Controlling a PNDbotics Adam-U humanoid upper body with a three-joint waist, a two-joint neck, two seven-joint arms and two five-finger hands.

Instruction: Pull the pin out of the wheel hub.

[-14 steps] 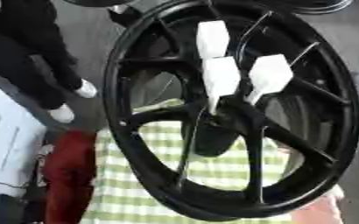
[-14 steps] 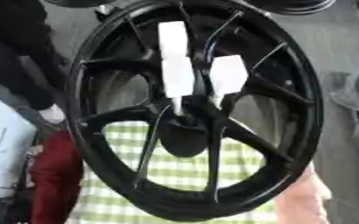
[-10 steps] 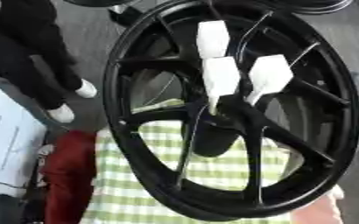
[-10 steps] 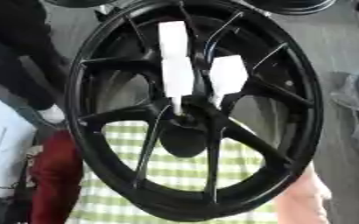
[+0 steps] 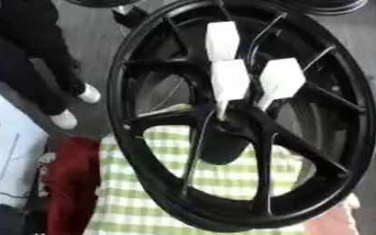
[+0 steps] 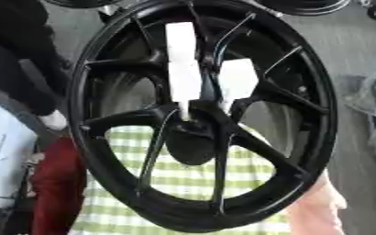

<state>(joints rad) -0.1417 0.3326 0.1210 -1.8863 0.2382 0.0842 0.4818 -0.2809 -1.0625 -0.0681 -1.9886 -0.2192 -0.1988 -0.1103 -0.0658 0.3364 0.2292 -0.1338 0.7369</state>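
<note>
A grey floor (image 6: 360,55) and a green-and-white checked cloth (image 5: 143,211) lie behind the black wheel hub (image 5: 223,218), which lies roughly flat and fills the view. Three white tapered pieces (image 5: 229,82) point down at its centre; whether any is the pin I cannot tell. Neither hand can be made out, so I cannot tell the state of the fingers.

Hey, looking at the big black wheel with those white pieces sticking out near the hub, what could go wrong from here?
The large black spoked wheel lies roughly flat over the green checked cloth; pulling on a white pin might tip it. No robot hand is in view, so a reach could snag the spokes. A person's white shoes stand close beside the rim.
</note>
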